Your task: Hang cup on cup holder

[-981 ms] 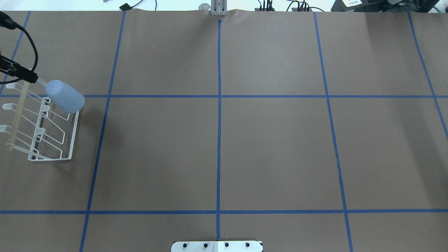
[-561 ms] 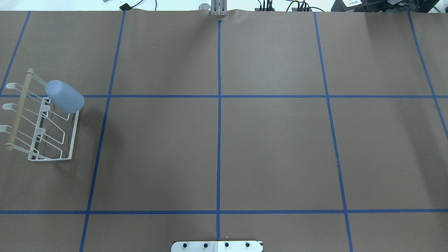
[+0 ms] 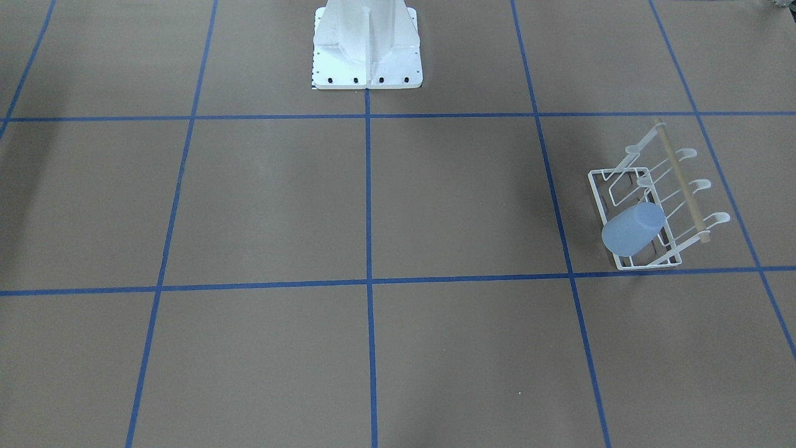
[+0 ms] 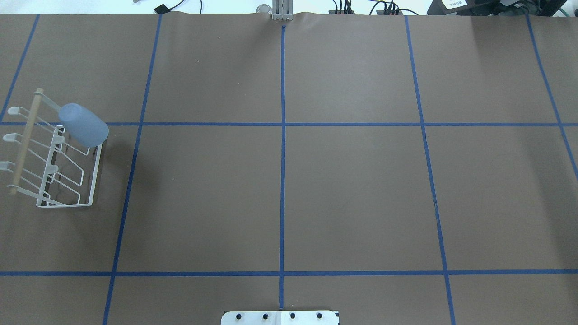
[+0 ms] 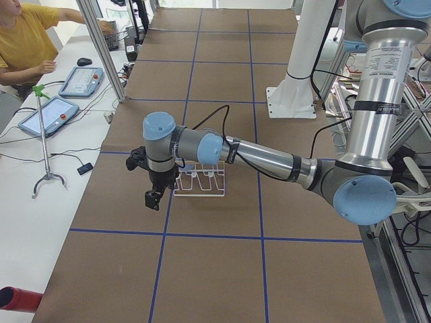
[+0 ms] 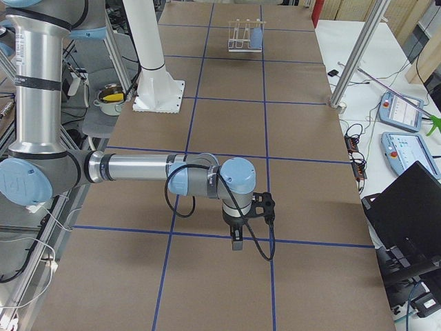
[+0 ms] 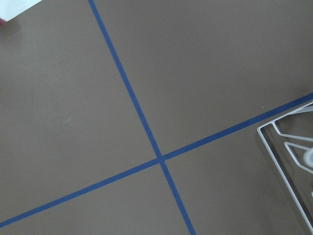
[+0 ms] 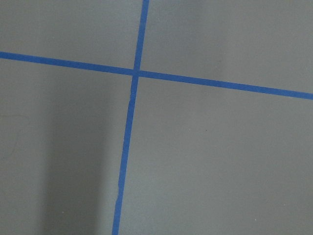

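One table [image 4: 352, 180], papered brown and gridded with blue tape [image 4: 282, 180], has a white bench [image 5: 40, 168] along its side. There are two end effectors. The left end effector [image 5: 153, 198] hangs just beside the holder [image 4: 92, 180]. The right end effector [image 6: 237, 241] is well apart from the holder, toward the table's other end. I cannot tell whether either is wide or narrow. There is one holder, white wire with a wooden bar, and five bare prong tips show. One pale blue cup [image 4: 83, 125] rests tilted on a prong at the holder's end away from the robot. A label [image 4: 454, 3] far from the holder is too small to read.
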`<state>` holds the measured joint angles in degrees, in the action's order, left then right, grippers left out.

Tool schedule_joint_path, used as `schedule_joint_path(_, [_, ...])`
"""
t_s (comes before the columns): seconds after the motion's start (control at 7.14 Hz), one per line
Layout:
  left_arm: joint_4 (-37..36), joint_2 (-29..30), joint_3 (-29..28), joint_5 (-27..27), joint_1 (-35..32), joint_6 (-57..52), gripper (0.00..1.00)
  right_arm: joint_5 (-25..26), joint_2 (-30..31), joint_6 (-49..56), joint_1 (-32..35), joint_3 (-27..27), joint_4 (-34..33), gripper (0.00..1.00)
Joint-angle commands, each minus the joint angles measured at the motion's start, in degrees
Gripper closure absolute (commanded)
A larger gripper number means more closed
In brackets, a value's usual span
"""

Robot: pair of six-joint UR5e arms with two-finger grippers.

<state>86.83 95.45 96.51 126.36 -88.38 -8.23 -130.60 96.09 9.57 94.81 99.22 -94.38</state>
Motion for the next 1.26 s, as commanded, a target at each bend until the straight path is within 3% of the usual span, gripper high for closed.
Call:
schedule_joint_path(0.0, [-0.1, -1.2, -0.3, 4.4, -0.7, 8.6, 0.01, -0.2, -0.2, -0.9, 0.1, 0.0, 0.1, 0.0])
schedule_joint_path(0.14, [0.4, -3.4, 0.1, 7.7, -0.8, 8.5, 0.01, -0.2, -0.4, -4.0, 0.0, 0.2, 0.5, 0.0])
schedule_joint_path(0.42, [0.4, -5.7, 4.0, 7.8, -0.7, 8.9, 0.01, -0.3, -0.9, -7.1, -1.1, 0.4, 0.9, 0.0])
schedule_joint_path(1.12, [0.5, -6.9, 4.5, 7.4, -0.5, 8.4, 0.01, -0.5, -1.2, -7.6, -1.8, 1.0, 0.9, 0.0])
